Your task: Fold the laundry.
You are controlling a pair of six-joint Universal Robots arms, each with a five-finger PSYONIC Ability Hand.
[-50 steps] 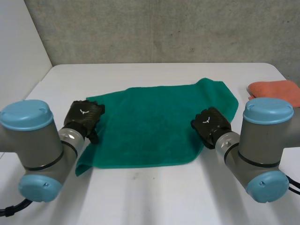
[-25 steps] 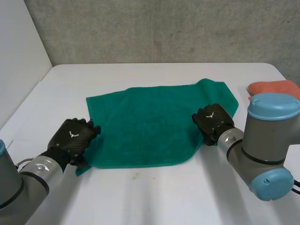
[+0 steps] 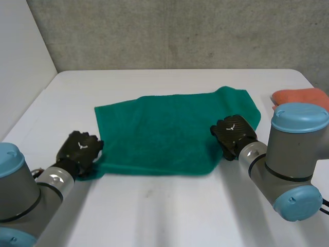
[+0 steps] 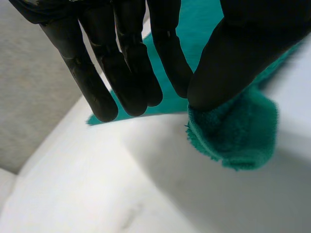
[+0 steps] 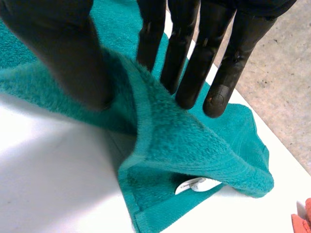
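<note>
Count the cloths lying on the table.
2: the green towel spread across the table's middle; the orange cloth at its right edge, partly hidden behind the right arm.

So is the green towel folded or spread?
Spread: the green towel lies open on the table, left hand pinching a near corner, right hand its right edge.

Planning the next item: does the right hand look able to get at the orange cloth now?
Probably not yet: the right hand pinches the green towel and must let go first. Bare table lies between it and the orange cloth.
</note>
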